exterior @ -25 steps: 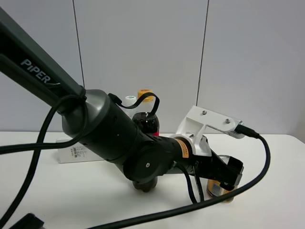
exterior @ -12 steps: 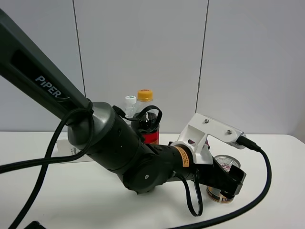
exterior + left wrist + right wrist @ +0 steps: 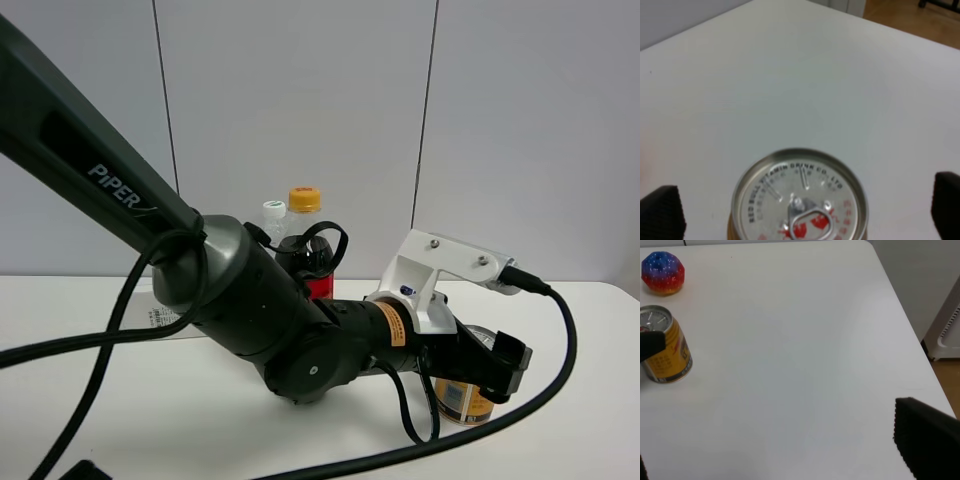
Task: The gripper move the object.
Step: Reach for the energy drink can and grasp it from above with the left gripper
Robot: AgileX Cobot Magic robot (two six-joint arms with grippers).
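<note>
Red-blue ball [image 3: 662, 272] near gold can [image 3: 672, 357]

Loads of room on the right: the white tabletop [image 3: 605, 340] is bare from the short gold-orange metal drink can [image 3: 462, 400] out to the right edge. The left gripper [image 3: 803, 200] has its black fingers [image 3: 660, 212] either side of the can, with an open gap on both sides. A small red-blue ball [image 3: 662, 272] sits near the can, apart from it. The middle is blocked by the bulky dark grey arm [image 3: 250, 310], with a dark red-labelled yellow-capped cola bottle [image 3: 303, 200] and a white-capped bottle [image 3: 272, 210] crowded behind it at the far side.
</note>
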